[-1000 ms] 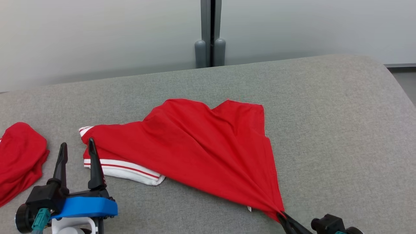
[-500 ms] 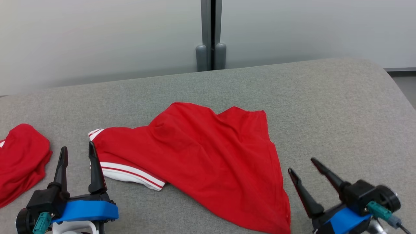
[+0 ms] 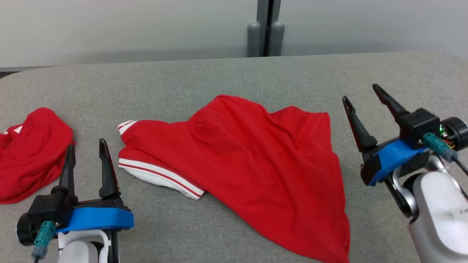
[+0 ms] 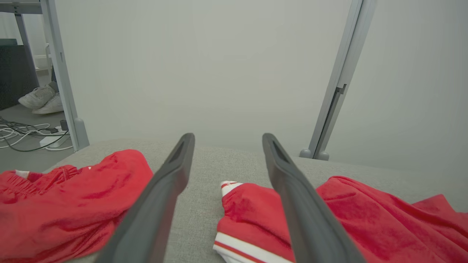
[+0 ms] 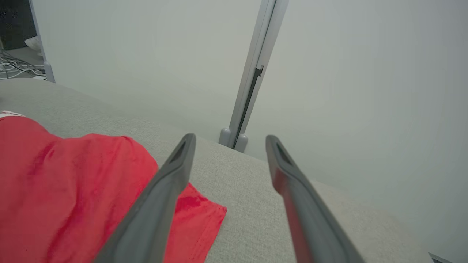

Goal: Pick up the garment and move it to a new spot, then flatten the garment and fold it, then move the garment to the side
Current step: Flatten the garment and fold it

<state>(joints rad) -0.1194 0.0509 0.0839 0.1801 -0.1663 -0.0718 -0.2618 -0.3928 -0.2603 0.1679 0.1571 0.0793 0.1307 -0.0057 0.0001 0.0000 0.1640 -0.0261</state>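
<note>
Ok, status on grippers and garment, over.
Left gripper open, empty. Right gripper open, empty, off the cloth. Red garment rumpled, unfolded, on grey surface. Second red garment at left, apart.

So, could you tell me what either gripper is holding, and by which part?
Nothing is held: the left gripper and the right gripper are both open and empty, and the red garment lies loose on the grey surface.

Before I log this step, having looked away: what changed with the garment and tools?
The right tool let go of the near corner of the garment and rose clear, open, beside its right edge; the corner dropped slack onto the grey cushion. The left tool stayed open by the striped sleeve, and the other red garment stayed put. The camera shifted.
</note>
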